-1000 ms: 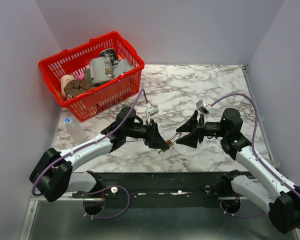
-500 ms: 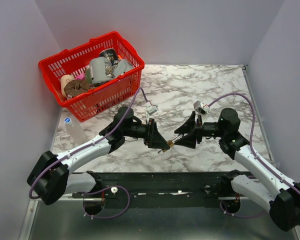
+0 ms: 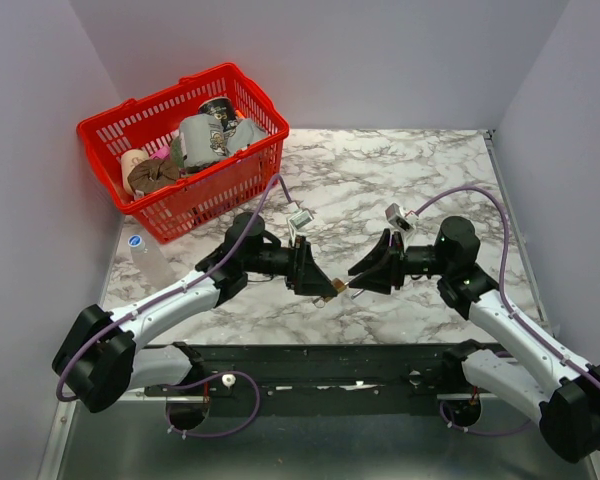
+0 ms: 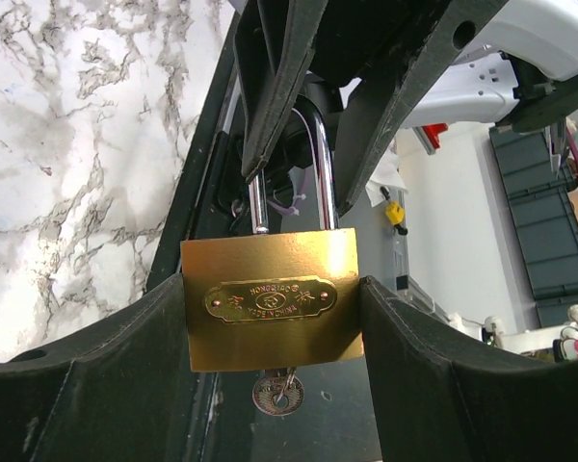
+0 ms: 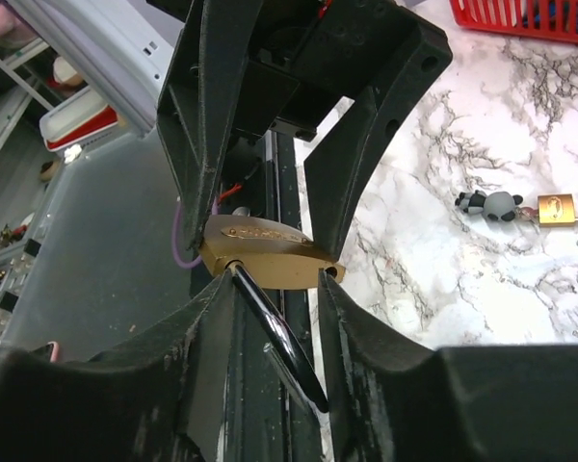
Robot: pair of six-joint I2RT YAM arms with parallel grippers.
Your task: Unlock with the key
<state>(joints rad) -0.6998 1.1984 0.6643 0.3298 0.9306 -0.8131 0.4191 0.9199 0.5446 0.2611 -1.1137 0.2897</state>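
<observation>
My left gripper (image 3: pixel 325 285) is shut on the body of a brass padlock (image 4: pixel 273 308) and holds it above the table. The key (image 4: pixel 277 393) sits in the keyhole under the lock; only its small round dark metal head shows. My right gripper (image 3: pixel 357 279) faces the left one, its fingers (image 4: pixel 270 106) closing on either side of the silver shackle (image 4: pixel 320 164). In the right wrist view the shackle (image 5: pixel 270 322) comes out of one hole of the padlock (image 5: pixel 270 252), and the other hole is empty.
A red basket (image 3: pixel 230 185) full of items stands at the back left. A clear bottle (image 3: pixel 145 255) stands by the left wall. A second small brass padlock (image 5: pixel 557 207) with a panda charm (image 5: pixel 491 203) lies on the marble.
My right gripper has closed partway around the shackle. The left gripper still holds the lock in about the same place.
</observation>
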